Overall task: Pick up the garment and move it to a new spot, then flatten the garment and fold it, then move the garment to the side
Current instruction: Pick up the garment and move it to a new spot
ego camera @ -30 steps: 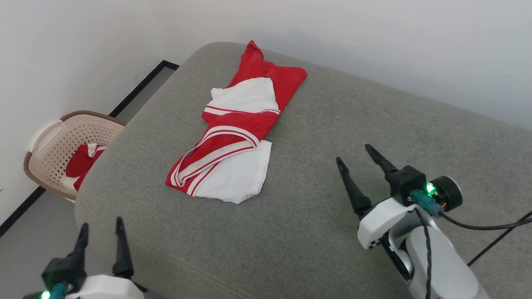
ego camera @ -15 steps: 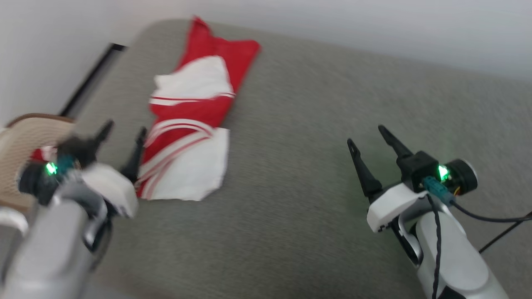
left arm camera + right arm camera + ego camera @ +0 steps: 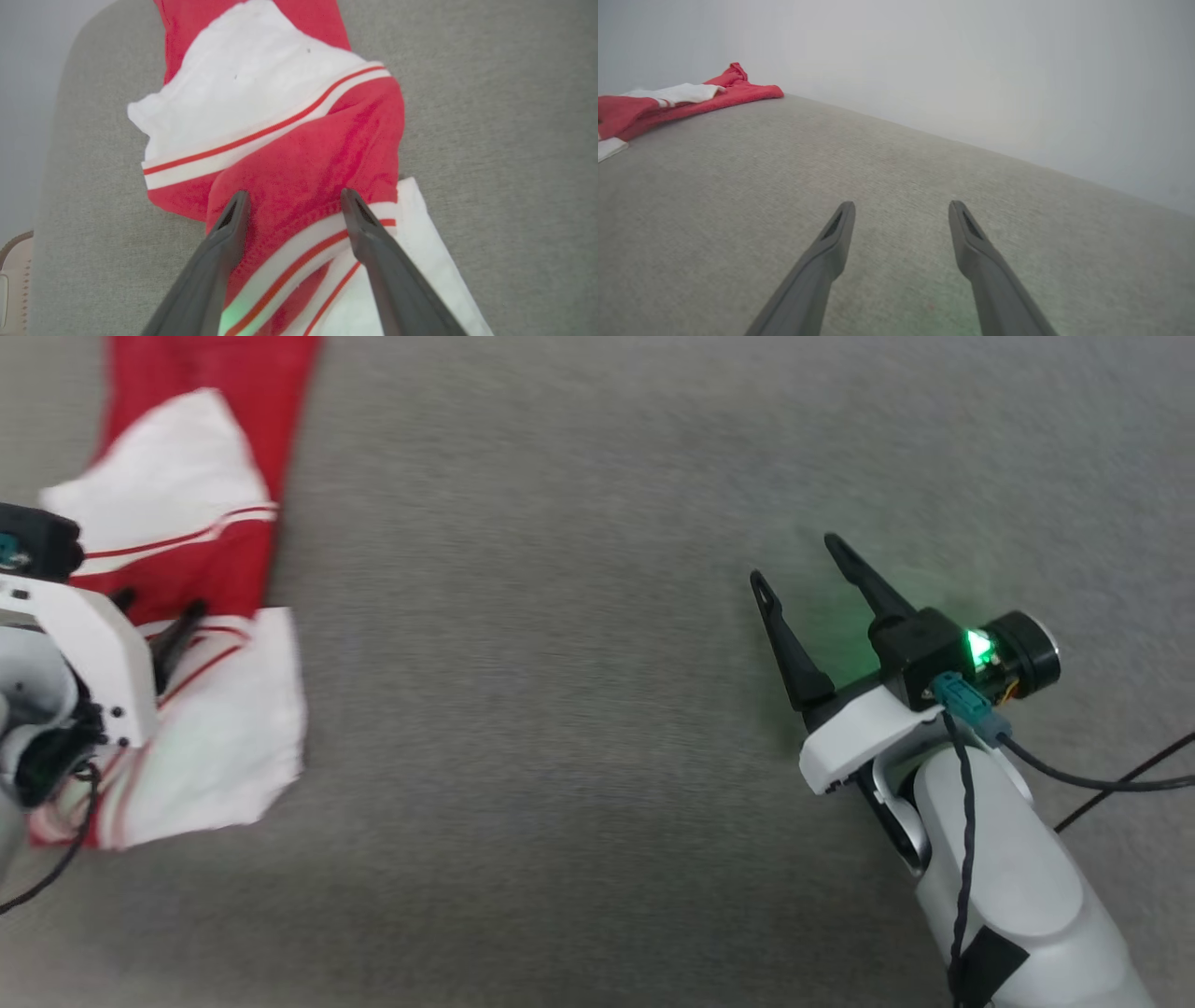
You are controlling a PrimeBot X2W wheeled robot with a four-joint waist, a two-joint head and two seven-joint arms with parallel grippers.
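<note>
Two dark fingers of the left gripper point(image 3: 294, 196) stand apart, straddling a red fold of the garment point(image 3: 299, 154) just where its striped trim crosses. Whether the tips already touch the cloth cannot be told. The garment lies bunched lengthwise, with its red and white panels overlapping. The right gripper point(image 3: 798, 562) also has its fingers spread and holds nothing. It hovers low over bare upholstery, well apart from the garment on the robot's right.

Closing at this spot would probably pinch only the top layer of the fold. The jersey might then come up twisted, or slide out of a shallow grip. If the tips press too deep beside the fold, they could catch the upholstery under the garment along with the cloth. A one-handed lift would likely let the loose end of the garment drag and bunch further, which would make flattening harder.

Under the garment is a grey woven cushion point(image 3: 560, 756) that looks soft, with a rounded edge just past the garment's far side. A plain pale wall point(image 3: 971, 70) rises behind the garment's far end.
</note>
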